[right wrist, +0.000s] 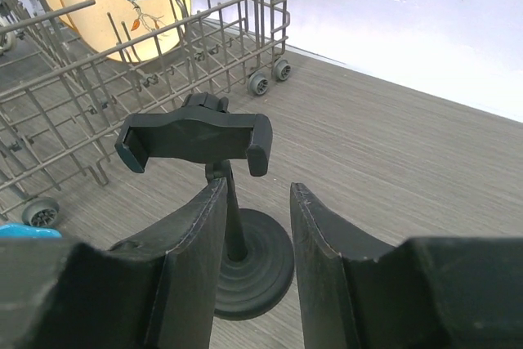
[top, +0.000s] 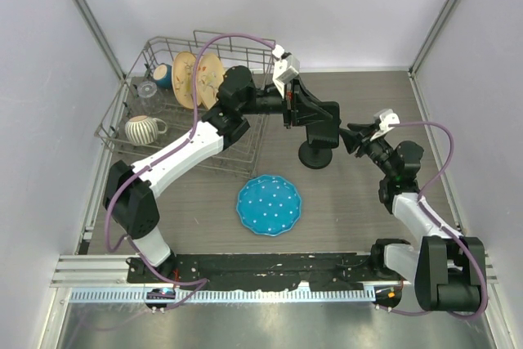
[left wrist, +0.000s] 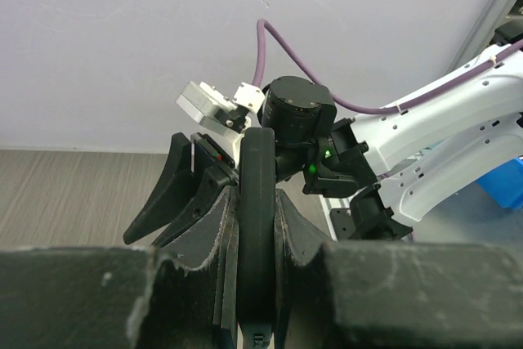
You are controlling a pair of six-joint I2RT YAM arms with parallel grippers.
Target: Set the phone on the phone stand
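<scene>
1. Held the phone (left wrist: 258,161) edge-on in the left gripper (left wrist: 257,202), both fingers (left wrist: 214,230) closed against its flat faces, its upper end standing clear above their tips
2. Hung raised off the table (top: 359,210), near the middle of it, at the end of the left arm stretched out from the near left
3. Stood the phone stand (top: 317,155) upright on the table, right of the wire dish rack (top: 245,153) and beyond the blue dotted plate (top: 269,204), apart from both
4. Gripped nothing in the clamp bracket (right wrist: 192,138), set level at the top of the thin stem above the round base (right wrist: 257,271)
5. Spread the right gripper (right wrist: 257,190) open, its fingers (right wrist: 192,259) parted, with stem and base seen through the gap; could not tell whether either finger touched the stem
6. Pointed at the stand from its right in the top view, raised off the table and just beside it
7. Carried two patterned plates (top: 198,78) on edge and a striped mug (top: 145,128) in the rack, well apart from the stand
</scene>
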